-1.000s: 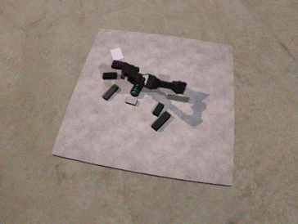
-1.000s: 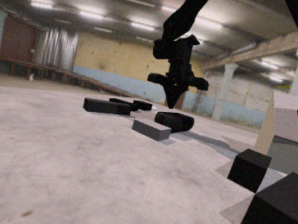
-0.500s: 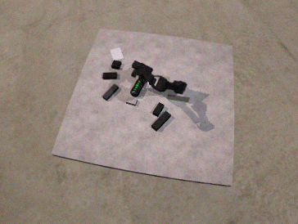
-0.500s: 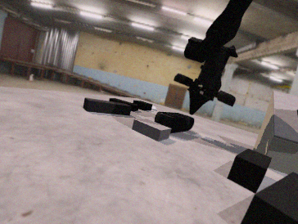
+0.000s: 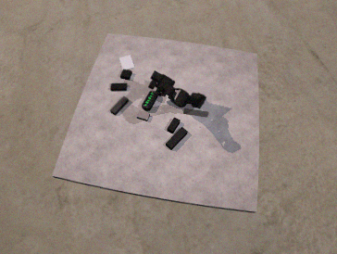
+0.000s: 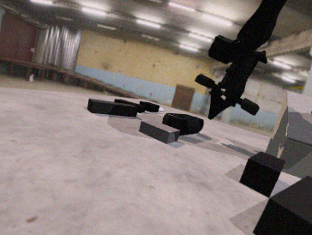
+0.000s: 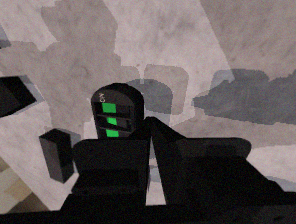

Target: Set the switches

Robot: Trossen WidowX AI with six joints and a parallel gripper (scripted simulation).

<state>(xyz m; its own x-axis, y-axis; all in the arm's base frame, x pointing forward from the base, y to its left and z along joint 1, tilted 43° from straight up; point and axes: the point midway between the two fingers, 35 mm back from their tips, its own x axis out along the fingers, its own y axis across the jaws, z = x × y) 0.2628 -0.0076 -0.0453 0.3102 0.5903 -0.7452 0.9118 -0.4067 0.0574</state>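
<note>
a large, worn industrial hall, of the warehouse or disused factory kind, is shown in the exterior view. the ceiling is crossed by rows of lit fluorescent tubes (image 6: 147, 24), and a pale beam (image 6: 274, 32) is seen at the upper right. the far wall (image 6: 129, 56) is painted yellow above and light blue below, and its yellow part is marked by dark spots. a brown door (image 6: 183, 97) is set against it. at the left, a dark red panel (image 6: 19, 40) is seen beside a silvery, vertically pleated sheet (image 6: 58, 49), and a long brown rail (image 6: 51, 69) is run below them. in the top view, a mottled, brownish, concrete-like floor (image 5: 42, 120) is shown.
</note>
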